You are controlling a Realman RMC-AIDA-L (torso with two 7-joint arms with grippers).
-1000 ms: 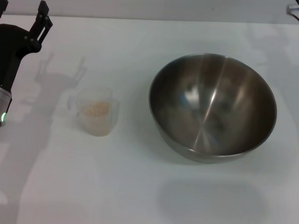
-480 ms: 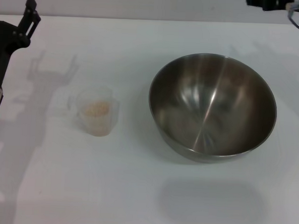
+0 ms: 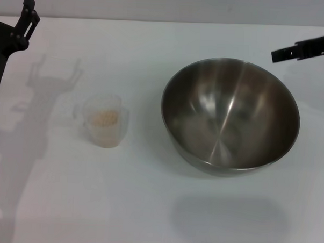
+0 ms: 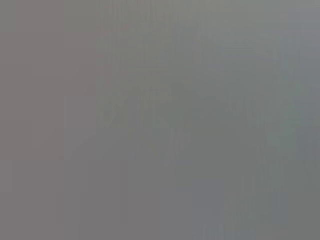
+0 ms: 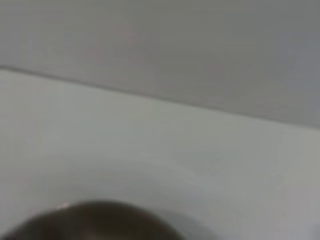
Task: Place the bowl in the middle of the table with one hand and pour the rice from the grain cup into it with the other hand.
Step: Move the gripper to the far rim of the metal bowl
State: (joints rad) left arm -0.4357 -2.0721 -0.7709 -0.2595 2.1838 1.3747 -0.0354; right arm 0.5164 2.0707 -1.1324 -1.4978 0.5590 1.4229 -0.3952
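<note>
The steel bowl (image 3: 230,116) stands upright on the white table (image 3: 147,207), right of centre; its dark rim (image 5: 95,220) also shows in the right wrist view. The frosted grain cup (image 3: 103,120) stands left of it with a small heap of rice (image 3: 104,117) inside. My left gripper (image 3: 13,15) hovers at the far left, behind the cup. One of its fingers (image 3: 28,10) shows, and its shadow on the table has two spread prongs. My right gripper (image 3: 302,51) reaches in from the right edge, just behind the bowl's far right rim. Only a black bar of it shows.
The table's back edge (image 3: 155,20) meets a grey wall. The left wrist view is plain grey with nothing to make out. Bare tabletop lies between cup and bowl and along the front.
My left gripper has drawn back toward the far left corner. My right gripper has come into view and dropped toward the bowl's far right rim. Bowl and cup have not moved.
</note>
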